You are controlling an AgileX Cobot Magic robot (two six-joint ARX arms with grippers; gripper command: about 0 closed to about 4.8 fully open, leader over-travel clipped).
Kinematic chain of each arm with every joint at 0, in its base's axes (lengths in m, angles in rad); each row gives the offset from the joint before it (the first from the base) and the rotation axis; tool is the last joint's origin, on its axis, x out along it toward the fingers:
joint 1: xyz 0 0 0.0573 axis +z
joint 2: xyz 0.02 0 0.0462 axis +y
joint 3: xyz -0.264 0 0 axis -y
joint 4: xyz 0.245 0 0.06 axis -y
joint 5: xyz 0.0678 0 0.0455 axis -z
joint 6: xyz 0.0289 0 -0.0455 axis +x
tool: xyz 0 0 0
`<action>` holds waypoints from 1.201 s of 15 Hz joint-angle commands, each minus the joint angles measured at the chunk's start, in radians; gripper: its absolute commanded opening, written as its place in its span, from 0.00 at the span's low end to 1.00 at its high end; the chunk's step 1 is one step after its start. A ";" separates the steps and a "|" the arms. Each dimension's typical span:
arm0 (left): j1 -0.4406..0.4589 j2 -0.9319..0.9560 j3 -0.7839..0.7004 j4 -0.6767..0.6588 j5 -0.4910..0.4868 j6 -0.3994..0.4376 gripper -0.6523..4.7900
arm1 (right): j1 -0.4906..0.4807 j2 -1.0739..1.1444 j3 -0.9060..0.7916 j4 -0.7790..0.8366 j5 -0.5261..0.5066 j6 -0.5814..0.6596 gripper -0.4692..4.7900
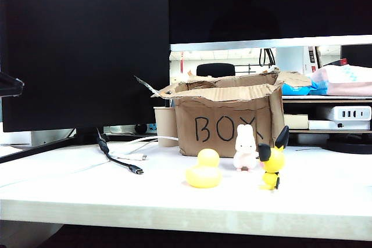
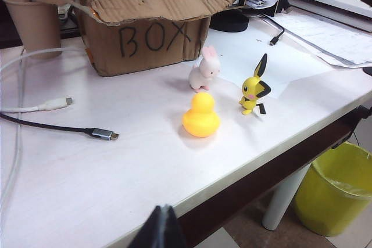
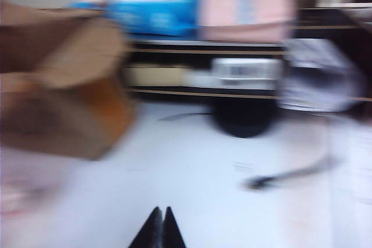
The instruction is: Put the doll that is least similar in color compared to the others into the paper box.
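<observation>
Right claw has its tips pressed together with nothing between them, hanging over bare white surface; its wrist picture is smeared, so aim from that camera is poor right now. Left claw likewise closed and empty, sitting back near the front edge of the surface, well short of the toys. Only the left arm shows in the exterior view.

Risks, my read:
- Small white, pink-tinged rabbit doll stands between the yellow rubber duck and the yellow figure with black pointed ears, both close. A wide or off-centre approach could knock one over or grab the wrong toy.
- Rabbit looks smooth and rounded, narrow at the ears; pinching high on the ears could let it slip or tip. Body is the safer hold.
- Brown corrugated cardboard box, marked "BOX", has ragged flaps folding over the opening; a low carry could snag on them or drop the doll on a flap instead of inside.
- Loose black and white cables lie off to the side, away from the likely path.

Rabbit: upright on the surface, just in front of the box's lettered face, two ears up, matte pale finish, untouched.
</observation>
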 commanded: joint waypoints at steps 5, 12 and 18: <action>0.000 0.000 -0.002 -0.013 0.003 0.000 0.11 | 0.001 0.000 -0.005 0.172 -0.298 0.506 0.14; 0.000 0.000 -0.002 -0.013 0.003 0.000 0.11 | 0.001 0.142 0.236 -0.047 -0.372 0.209 0.12; 0.000 0.000 -0.002 -0.013 0.003 0.000 0.11 | 0.088 0.766 0.623 -0.281 -0.415 0.140 0.08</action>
